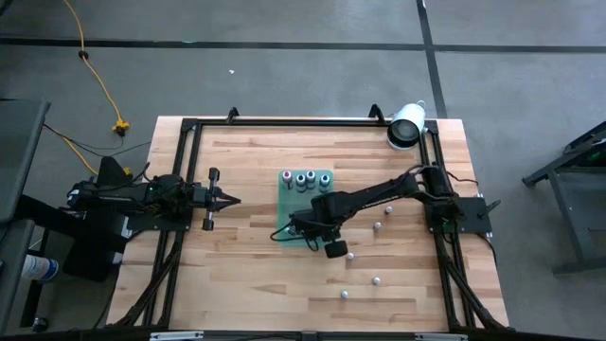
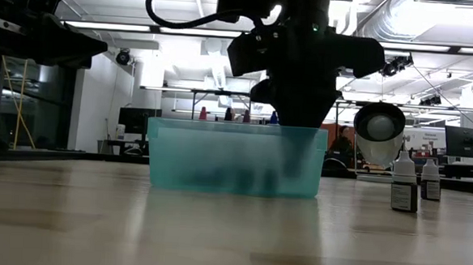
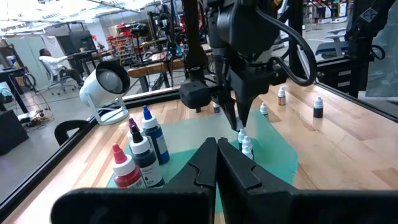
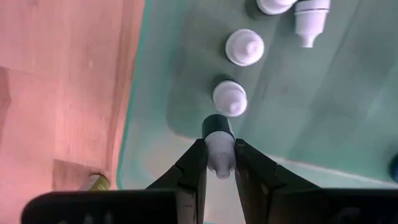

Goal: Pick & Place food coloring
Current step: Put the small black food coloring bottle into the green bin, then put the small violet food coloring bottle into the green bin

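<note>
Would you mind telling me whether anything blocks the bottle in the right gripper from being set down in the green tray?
Nothing visible does. The right gripper holds a small white-capped bottle directly over bare floor of the green tray, beside several white-capped bottles already standing inside. The left gripper waits apart.

bottles [image 1: 305, 180] in tray [image 1: 287, 204] | loose bottles [image 1: 377, 227] on table [image 1: 246, 265], right of tray

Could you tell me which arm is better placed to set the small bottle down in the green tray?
The right: its pincer already grips a small white-capped bottle above the translucent green tray. The left pincer waits off to the tray's side.
</note>
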Controlling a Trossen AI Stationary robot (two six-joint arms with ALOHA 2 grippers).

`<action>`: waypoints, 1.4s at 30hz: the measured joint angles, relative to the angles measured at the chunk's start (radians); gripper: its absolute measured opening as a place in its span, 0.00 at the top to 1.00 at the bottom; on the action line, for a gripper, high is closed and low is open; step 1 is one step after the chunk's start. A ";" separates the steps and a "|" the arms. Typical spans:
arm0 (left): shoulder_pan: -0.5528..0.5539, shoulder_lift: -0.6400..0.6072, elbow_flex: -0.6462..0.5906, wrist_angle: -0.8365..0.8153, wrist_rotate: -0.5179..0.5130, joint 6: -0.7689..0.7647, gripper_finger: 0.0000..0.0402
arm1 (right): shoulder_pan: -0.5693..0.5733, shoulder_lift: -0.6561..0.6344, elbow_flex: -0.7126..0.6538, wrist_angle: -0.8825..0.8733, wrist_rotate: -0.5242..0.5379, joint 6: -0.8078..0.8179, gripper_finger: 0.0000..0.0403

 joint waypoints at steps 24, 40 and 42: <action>0.000 0.000 0.000 0.000 0.000 0.000 1.00 | -0.001 0.000 0.000 0.013 -0.024 -0.023 0.70; 0.000 0.000 0.000 0.000 0.000 0.000 1.00 | -0.026 -0.111 0.005 -0.045 0.031 -0.004 0.69; 0.000 0.000 0.000 0.000 0.000 0.000 1.00 | -0.033 -0.141 0.005 -0.061 0.055 0.032 0.69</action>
